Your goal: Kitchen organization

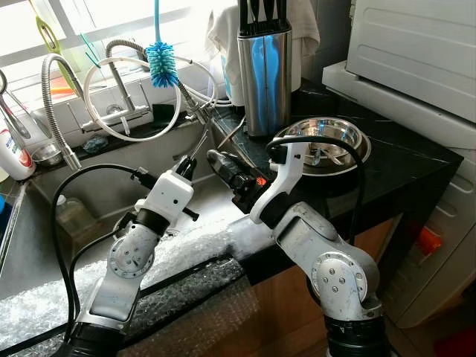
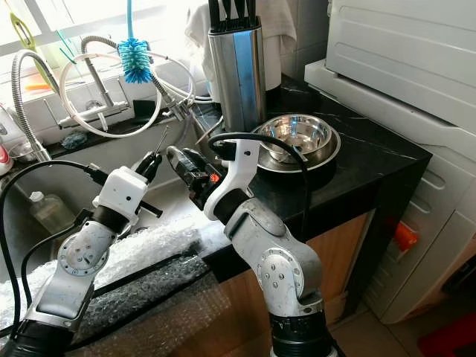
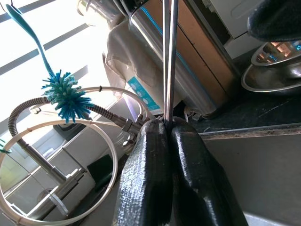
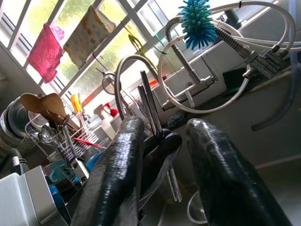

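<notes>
The left gripper [image 1: 187, 165] hangs over the sink [image 1: 44, 245], its jaws pressed together on a pair of thin metal chopsticks [image 3: 169, 56] that stand up and lean toward the far right. In the left wrist view the two rods run side by side out of the closed fingertips [image 3: 155, 141]. The right gripper [image 1: 219, 162] sits just beside it on the right, at the edge of the black table [image 1: 401, 160], with its jaws parted and holding nothing; the right wrist view shows the chopsticks between its two fingers [image 4: 117, 155], though I cannot tell whether they touch them.

By my reading the job is only partly done: the chopsticks are lifted from the sink area but not yet put anywhere, and a handover to the right side looks likely, as a judgement only.

Around them: a steel knife block [image 1: 265, 74] on the far part of the table, nested steel bowls [image 1: 327, 141] to its right, a blue bottle brush [image 1: 161, 63] hanging over the tap [image 1: 119, 85], and a loop of white hose [image 1: 130, 137]. The hose, the tap's spray head and the knife block crowd the space beyond the chopstick tips, and the bubble wrap [image 1: 186, 253] lies on the near rim
</notes>
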Robot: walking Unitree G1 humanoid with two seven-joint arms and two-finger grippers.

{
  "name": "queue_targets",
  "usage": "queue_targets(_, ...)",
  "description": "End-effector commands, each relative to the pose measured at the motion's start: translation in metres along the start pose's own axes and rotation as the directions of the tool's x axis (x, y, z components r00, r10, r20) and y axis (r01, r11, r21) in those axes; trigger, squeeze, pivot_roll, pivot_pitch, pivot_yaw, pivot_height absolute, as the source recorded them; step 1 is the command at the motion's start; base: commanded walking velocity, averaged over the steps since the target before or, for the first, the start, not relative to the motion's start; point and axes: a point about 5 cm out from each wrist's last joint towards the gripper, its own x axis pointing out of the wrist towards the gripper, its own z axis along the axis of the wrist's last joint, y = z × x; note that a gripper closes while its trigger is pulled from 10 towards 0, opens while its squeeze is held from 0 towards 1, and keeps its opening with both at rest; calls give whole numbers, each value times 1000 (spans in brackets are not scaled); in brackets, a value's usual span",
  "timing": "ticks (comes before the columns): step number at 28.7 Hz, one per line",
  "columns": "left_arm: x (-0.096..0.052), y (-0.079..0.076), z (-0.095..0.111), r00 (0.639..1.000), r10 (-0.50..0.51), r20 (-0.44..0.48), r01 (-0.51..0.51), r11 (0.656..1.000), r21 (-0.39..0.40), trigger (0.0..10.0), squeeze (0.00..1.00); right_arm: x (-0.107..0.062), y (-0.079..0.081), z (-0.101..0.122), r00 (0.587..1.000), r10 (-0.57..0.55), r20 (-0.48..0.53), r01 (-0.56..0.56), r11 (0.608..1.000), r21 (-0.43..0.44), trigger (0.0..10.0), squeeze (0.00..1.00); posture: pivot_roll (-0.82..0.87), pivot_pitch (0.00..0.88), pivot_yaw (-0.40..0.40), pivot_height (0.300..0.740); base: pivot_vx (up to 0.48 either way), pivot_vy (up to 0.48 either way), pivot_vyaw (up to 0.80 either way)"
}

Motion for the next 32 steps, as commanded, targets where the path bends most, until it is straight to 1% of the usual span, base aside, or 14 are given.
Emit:
queue_targets(1, 1, 7, -3, 999, 31, -19, -31, 999, -11, 0, 0, 6, 8, 1, 999, 37, 7, -37, 999, 9, 10000, 1000, -143, 0, 150, 740, 0, 0, 0)
queue_targets(9, 1, 6, -4, 999, 35, -22, -35, 999, -20, 0, 0, 6, 7, 3, 999, 26, 20, -26, 1000, 13, 10000, 1000, -145, 0, 149, 740, 0, 0, 0)
queue_targets(12, 1, 6, -5, 999, 39, -25, -39, 999, -22, 0, 0, 6, 8, 8, 999, 22, 39, -21, 1000, -17, 10000, 1000, -143, 0, 148, 740, 0, 0, 0)
queue_targets(13, 1, 7, -5, 999, 42, -28, -43, 999, -22, 0, 0, 6, 10, 11, 998, 27, 53, -24, 998, -54, 10000, 0, -145, 0, 149, 740, 0, 0, 0)
queue_targets(15, 1, 8, -6, 998, 52, -35, -53, 998, -24, 0, 0, 5, 13, 18, 996, 38, 75, -31, 995, -92, 10000, 0, -147, 0, 149, 740, 0, 0, 0)
queue_targets(18, 2, 9, -8, 996, 78, -53, -81, 996, -45, 0, 0, 3, 15, 24, 994, 41, 99, -30, 994, -108, 10000, 0, -149, 0, 149, 740, 0, 0, 0)
queue_targets(20, 2, 15, -12, 987, 142, -77, -149, 984, -97, 0, 0, -1, 14, 25, 995, 25, 94, -10, 987, -161, 10000, 0, -153, 0, 150, 740, 0, 0, 0)
queue_targets(21, 2, 15, -12, 987, 142, -77, -149, 984, -97, 0, 0, -1, 14, 25, 995, 25, 94, -10, 987, -161, 10000, 0, -153, 0, 150, 740, 0, 0, 0)
queue_targets(23, 1, 19, -14, 980, 178, -93, -189, 974, -127, 0, 0, -4, 14, 23, 995, 19, 95, -4, 987, -161, 10000, 0, -153, 0, 151, 740, 0, 0, 0)
queue_targets(25, 0, 28, -19, 961, 246, -128, -266, 947, -178, 0, 0, -8, 14, 23, 995, 16, 99, 1, 986, -166, 10000, 0, -153, 0, 151, 740, 0, 0, 0)
queue_targets(27, 0, 29, -19, 958, 255, -134, -276, 943, -185, 0, 0, -8, 15, 23, 995, 16, 100, 1, 986, -166, 10000, 0, -153, 0, 151, 740, 0, 0, 0)
queue_targets(28, -1, 32, -21, 949, 279, -148, -305, 933, -193, 9961, 0, -9, 15, 25, 993, 16, 115, 3, 986, -168, 10000, 0, -153, 0, 152, 740, 0, 0, 0)
queue_targets(30, -4, 39, -26, 926, 330, -182, -365, 906, -216, 10000, 0, -12, 16, 31, 988, 14, 153, 15, 983, -183, 10000, 0, -155, 0, 153, 740, 0, 0, 0)
queue_targets(32, -7, 43, -30, 914, 350, -204, -391, 893, -223, 10000, 0, -14, 15, 34, 985, -3, 170, 41, 974, -221, 10000, 0, -156, 0, 154, 740, 0, 0, 0)
